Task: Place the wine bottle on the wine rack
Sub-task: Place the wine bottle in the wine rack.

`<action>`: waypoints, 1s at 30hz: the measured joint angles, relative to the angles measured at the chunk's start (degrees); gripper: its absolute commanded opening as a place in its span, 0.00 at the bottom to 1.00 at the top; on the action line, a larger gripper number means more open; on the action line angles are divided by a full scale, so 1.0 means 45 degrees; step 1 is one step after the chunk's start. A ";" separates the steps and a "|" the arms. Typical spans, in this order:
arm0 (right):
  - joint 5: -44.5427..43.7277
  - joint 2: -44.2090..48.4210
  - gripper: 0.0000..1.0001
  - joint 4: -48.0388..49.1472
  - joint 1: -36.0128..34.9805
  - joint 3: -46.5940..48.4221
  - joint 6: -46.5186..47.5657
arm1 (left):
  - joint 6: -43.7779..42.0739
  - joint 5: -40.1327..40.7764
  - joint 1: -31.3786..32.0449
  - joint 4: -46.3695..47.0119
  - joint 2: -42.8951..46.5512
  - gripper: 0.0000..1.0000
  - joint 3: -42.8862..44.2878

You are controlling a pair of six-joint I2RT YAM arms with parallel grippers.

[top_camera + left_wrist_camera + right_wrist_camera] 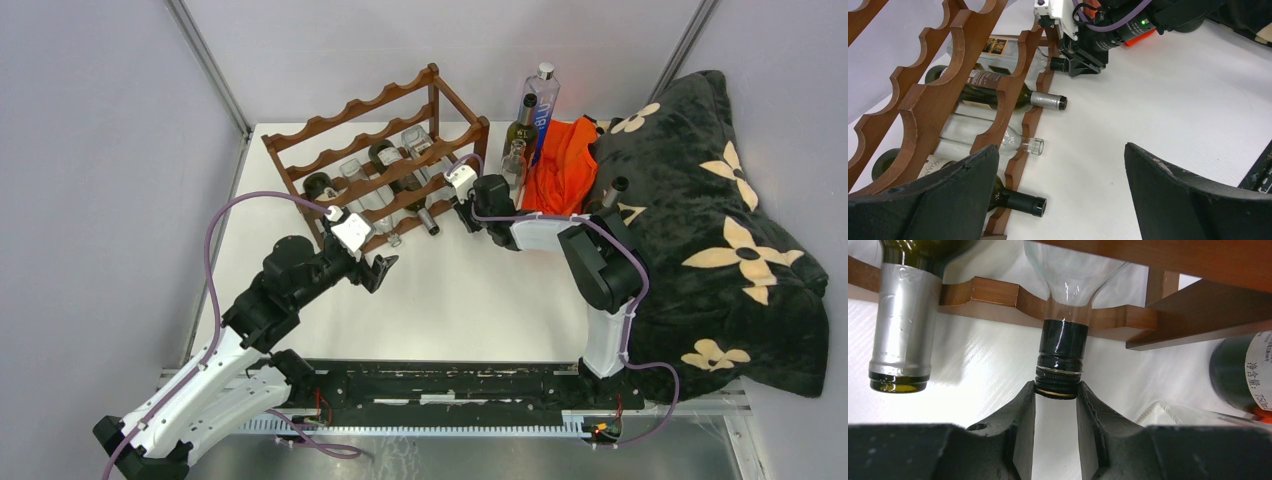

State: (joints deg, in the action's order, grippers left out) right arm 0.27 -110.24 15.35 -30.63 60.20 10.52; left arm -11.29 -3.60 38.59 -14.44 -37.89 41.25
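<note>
The right fingers (1020, 430) pinch the black cap of the clear wine bottle (1064, 347), lying in the bottom tier of the wine rack (993, 292) on the table (973, 375). The left fingers (1168, 200) gape wide near the rack. The label (1260, 370) of a nearby dark bottle (1228, 375) reads "750ml"

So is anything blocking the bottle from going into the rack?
Nothing visible is. The clear bottle already lies in the rack's bottom row, neck poking out over the front rail, with the right gripper pinching its cap. The green bottle beside it rests in its own groove.
</note>
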 measured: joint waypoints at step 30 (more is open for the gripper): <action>-0.1914 0.0593 0.05 0.3075 -0.0729 -0.1865 0.1851 | 0.0000 -0.0005 -0.0102 0.0005 -0.0311 1.00 0.0000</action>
State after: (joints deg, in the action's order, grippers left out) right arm -8.34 -107.57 29.19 -33.91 51.81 18.85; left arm -11.29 -3.62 38.13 -14.41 -39.29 41.25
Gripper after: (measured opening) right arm 0.356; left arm 0.996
